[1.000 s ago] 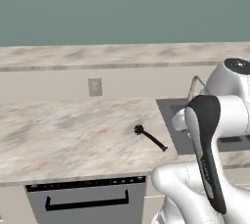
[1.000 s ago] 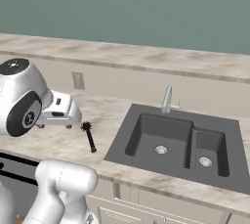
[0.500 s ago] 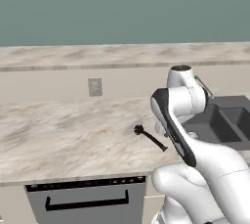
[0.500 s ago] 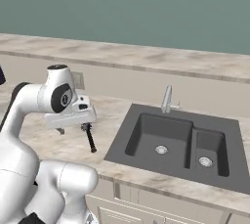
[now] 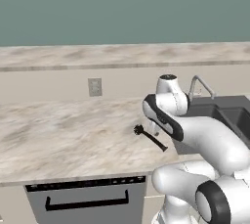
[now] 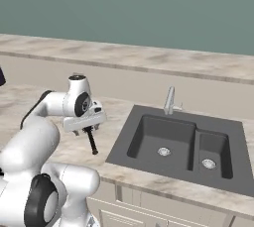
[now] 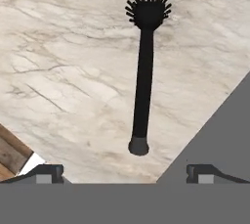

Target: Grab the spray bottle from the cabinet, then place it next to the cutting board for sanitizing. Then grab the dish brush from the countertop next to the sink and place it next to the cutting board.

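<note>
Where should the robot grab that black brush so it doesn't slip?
Best guess: the middle of the dish brush handle, coming straight down from above. It lies flat on the countertop, so nothing can slide under it. The handle is long, straight and thin, while the bristly head is round and springy. The open gripper already hangs above with a fingertip to either side of the handle's line.

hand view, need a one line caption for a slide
Open gripper poised above the black dish brush lying on the marbled countertop beside the sink.
</note>
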Tool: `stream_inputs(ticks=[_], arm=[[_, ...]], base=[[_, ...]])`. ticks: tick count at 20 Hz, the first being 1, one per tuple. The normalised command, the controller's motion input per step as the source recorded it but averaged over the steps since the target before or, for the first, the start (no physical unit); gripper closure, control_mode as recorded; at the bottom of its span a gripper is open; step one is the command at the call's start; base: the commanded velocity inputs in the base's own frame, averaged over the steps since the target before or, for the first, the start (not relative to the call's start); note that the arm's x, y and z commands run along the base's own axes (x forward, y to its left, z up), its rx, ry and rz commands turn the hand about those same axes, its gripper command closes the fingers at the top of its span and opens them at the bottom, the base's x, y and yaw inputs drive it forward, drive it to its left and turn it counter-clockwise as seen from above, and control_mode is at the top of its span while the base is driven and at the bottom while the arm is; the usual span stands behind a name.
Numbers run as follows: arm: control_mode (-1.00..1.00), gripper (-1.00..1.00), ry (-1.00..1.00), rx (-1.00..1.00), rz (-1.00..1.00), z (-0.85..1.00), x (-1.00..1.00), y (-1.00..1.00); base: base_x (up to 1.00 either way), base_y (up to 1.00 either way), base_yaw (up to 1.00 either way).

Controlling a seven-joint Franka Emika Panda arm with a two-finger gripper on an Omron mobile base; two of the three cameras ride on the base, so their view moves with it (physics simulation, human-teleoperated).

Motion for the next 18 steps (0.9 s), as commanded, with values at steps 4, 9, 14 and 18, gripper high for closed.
stream_inputs(ticks=[4, 9, 14, 18], arm=[[-1.00, -1.00, 0.00, 0.00, 0.03, -0.38, 0.50, 0.09], [-1.00, -1.00, 0.02, 0.00, 0.00, -0.39, 0.39, 0.14], [-1.00, -1.00, 0.01, 0.00, 0.00, -0.31, 0.41, 0.09], [-1.00, -1.00, 0.00, 0.02, 0.00, -0.20, 0.26, 0.00]], base=[[0.00, 0.00, 0.00], [0.00, 0.00, 0.00], [0.00, 0.00, 0.00], [0.00, 0.00, 0.00]])
